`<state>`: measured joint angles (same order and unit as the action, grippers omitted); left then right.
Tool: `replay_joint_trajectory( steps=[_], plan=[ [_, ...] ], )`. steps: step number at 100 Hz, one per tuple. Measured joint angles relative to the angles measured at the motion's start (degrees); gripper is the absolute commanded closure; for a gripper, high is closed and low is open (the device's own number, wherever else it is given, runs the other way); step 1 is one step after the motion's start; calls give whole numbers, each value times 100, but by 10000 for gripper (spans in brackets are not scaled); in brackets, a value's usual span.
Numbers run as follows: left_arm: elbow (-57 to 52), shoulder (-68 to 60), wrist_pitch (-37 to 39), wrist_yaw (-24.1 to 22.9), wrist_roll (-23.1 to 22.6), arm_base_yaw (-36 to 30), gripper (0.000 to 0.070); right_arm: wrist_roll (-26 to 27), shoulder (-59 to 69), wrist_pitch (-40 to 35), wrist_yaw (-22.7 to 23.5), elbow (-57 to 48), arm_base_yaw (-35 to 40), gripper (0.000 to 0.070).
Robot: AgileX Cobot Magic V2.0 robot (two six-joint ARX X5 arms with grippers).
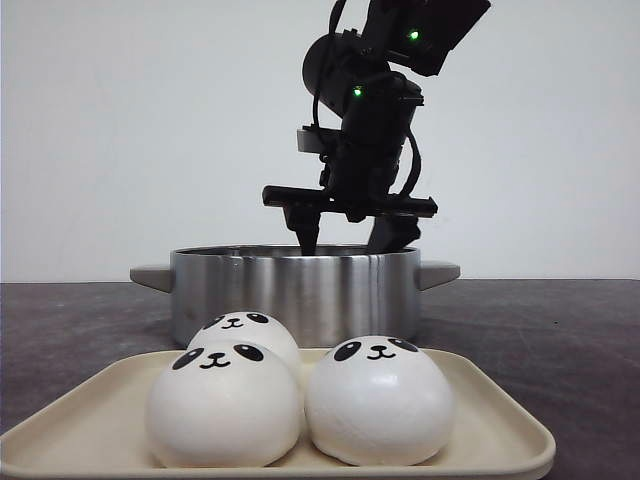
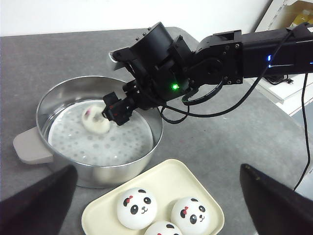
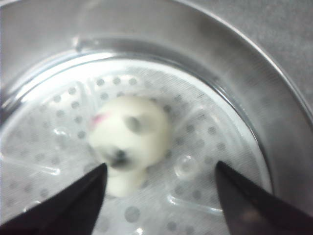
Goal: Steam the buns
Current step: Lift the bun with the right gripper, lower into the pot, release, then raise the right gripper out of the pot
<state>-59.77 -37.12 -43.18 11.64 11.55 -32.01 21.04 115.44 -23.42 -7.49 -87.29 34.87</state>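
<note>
From the front, three buns sit together on a cream tray at the near edge, their panda faces toward the camera. Behind the tray stands a steel pot with grey side handles. The right gripper hangs over the pot with its fingers dipping just below the rim; the pot wall hides what lies inside. The table is dark grey, with a plain pale wall behind it.

The left wrist view looks down on the scene and shows what the front cannot: a fourth bun lies on the perforated white steamer plate inside the pot. The right gripper sits just beside and over this bun, its fingers spread and not closed on it. The tray with its three buns lies near the pot, almost touching its wall. The left gripper's two dark fingers show well apart at the frame edges, holding nothing. A white shelf stands at the far right of the room.

The right wrist view is blurred. The bun rests on the dotted plate, lying between and beyond the two dark fingers, which stand wide apart and clear of it.
</note>
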Motion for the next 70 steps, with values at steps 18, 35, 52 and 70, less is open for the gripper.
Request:
replay_joint_trajectory(
  steps=[18,35,52,70],
  plan=[
    [0,-4,0,0,0,0,27,37,0,-337,31,-136,-24,402],
    [0,-133,-133,0,0,0,28,-151,-297,-1062,44,-765,-9,684],
    [0,-619,-210,0,4,-2,28,-323,-1613,-1366,-85,-999,356,684],
    [0,-1589,-446,-4,186,-103,28,-330,-3158,-1742,-516,-1025,1117,684]
  ],
)
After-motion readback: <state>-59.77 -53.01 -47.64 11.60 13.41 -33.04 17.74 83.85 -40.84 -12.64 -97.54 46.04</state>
